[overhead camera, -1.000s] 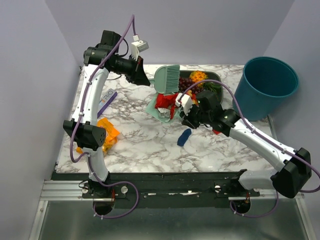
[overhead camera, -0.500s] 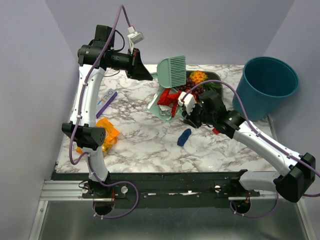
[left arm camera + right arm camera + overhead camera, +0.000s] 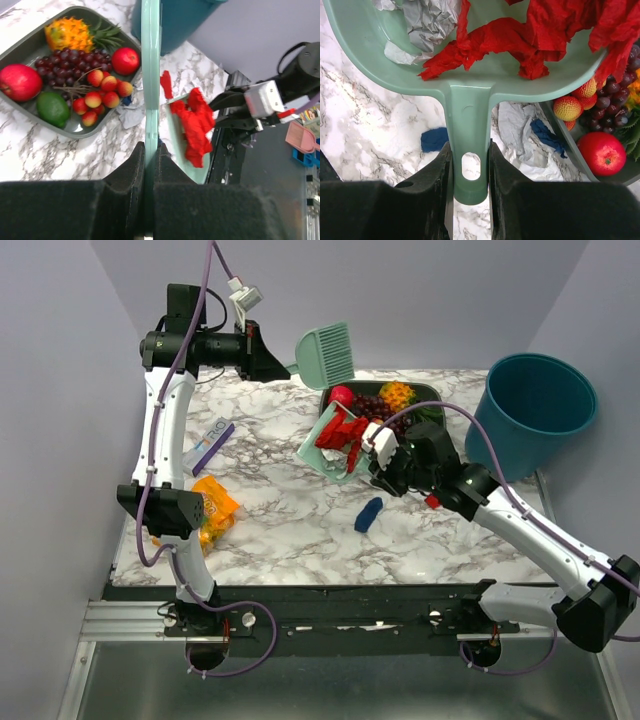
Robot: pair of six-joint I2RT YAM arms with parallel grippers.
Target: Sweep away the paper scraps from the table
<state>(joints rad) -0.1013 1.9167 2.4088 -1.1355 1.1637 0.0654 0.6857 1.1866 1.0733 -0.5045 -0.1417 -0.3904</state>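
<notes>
Marble tabletop [image 3: 290, 540], bit messy. Left gripper [image 3: 150, 157] is clamped tight on the brush [image 3: 330, 352], held up off the surface. Right gripper [image 3: 468, 167] pinches the dustpan [image 3: 470, 95] handle, with red and grey paper scraps [image 3: 520, 35] inside. Two blue scraps lie on the marble. Dustpan hides part of the fruit tray [image 3: 425, 389].

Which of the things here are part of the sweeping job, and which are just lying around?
Job: brush, dustpan holding red scraps and a grey scrap, dark blue scraps and white scraps on the table, probably the teal bin.
Lying about: fruit tray, orange snack bag.
</notes>
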